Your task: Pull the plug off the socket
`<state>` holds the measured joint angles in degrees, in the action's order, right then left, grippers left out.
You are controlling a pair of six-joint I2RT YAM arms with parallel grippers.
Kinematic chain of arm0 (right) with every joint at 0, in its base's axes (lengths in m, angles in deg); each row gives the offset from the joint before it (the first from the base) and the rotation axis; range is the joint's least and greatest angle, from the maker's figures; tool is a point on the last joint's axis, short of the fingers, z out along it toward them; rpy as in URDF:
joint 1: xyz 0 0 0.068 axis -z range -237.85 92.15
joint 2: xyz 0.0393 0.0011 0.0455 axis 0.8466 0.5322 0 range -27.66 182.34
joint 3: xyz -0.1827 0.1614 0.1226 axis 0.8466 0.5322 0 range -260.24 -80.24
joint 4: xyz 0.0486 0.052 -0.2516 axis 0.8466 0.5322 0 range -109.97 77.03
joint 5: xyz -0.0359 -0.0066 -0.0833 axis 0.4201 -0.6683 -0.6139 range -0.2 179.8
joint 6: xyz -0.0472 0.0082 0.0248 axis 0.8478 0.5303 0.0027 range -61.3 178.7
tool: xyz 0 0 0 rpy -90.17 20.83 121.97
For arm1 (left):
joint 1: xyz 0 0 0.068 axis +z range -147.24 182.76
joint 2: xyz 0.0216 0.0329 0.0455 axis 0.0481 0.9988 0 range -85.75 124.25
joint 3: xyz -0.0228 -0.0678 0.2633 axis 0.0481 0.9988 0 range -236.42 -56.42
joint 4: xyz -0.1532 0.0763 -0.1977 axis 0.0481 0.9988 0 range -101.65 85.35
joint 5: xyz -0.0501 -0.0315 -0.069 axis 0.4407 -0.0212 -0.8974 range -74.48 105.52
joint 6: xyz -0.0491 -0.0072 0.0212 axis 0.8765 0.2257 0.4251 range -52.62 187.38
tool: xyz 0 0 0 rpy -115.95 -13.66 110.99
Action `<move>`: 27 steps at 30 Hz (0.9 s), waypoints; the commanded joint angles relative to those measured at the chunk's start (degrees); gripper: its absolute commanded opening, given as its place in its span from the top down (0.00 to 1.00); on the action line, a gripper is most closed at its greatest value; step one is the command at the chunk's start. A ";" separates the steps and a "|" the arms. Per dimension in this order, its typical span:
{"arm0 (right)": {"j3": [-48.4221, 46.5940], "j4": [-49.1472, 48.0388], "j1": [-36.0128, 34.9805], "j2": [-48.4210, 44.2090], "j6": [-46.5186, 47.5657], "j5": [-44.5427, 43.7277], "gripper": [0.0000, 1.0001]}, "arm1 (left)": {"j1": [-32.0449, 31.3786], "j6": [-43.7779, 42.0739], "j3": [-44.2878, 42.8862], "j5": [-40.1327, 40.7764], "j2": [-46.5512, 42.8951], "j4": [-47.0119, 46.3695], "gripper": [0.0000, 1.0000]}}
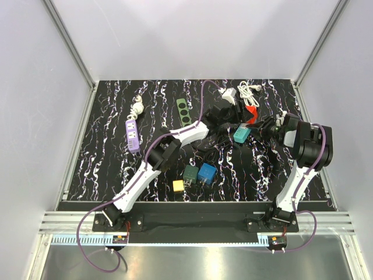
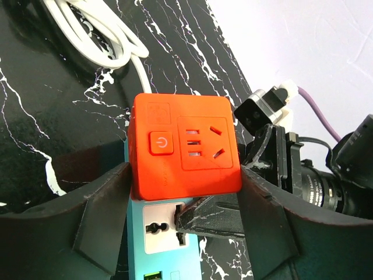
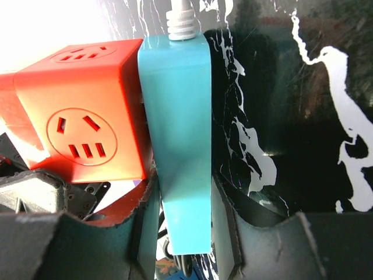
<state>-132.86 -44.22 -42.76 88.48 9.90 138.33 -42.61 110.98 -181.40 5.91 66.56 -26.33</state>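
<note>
The plug is an orange cube [image 2: 186,146] with a power button, seated on the end of a teal socket strip [image 2: 160,256]. My left gripper [image 2: 183,175] is shut on the cube, one finger pressed against each side. In the right wrist view the teal strip [image 3: 178,134] stands on edge between the pads of my right gripper [image 3: 183,198], which is shut on it, with the orange plug [image 3: 87,111] jutting out to the left. From above, both grippers meet at the plug [image 1: 252,114] and the strip [image 1: 242,135] at the back right.
A coiled white cable [image 1: 249,89] and a white adapter [image 1: 228,94] lie behind the plug. A purple strip [image 1: 133,135] and a green strip [image 1: 184,111] lie to the left. Blue [image 1: 206,173], dark green [image 1: 190,172] and yellow [image 1: 178,186] cubes sit near the front.
</note>
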 commanded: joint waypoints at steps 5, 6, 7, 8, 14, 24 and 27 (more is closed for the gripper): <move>-2.22 5.53 -0.15 -1.00 -1.56 -4.06 1.00 | -0.34 -5.10 2.73 -3.40 -6.23 -5.80 1.00; -2.22 5.88 -0.15 -1.17 -1.48 -4.06 1.00 | -0.34 -5.18 2.82 -3.05 -6.32 -6.15 1.00; -2.05 5.88 -0.24 -1.18 -1.65 -4.23 1.00 | -0.25 -5.10 2.65 -2.88 -6.41 -6.94 1.00; -1.96 5.88 -0.24 -1.26 -1.65 -4.41 1.00 | -0.25 -5.10 2.38 -2.79 -6.41 -7.12 1.00; -1.87 5.79 -0.24 -1.35 -2.18 -4.76 1.00 | -0.25 -3.69 -0.08 0.46 -6.85 -6.68 1.00; -2.05 6.23 -0.24 -1.35 -1.74 -4.59 1.00 | 0.10 -3.16 0.02 1.53 -7.82 -8.36 1.00; -2.05 6.32 -0.24 -1.35 -1.74 -4.50 1.00 | 0.45 -5.00 -1.31 0.38 -7.90 -8.00 1.00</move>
<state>-134.02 -41.56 -43.13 88.43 9.86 138.29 -42.59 108.70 -178.76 8.12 65.09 -28.82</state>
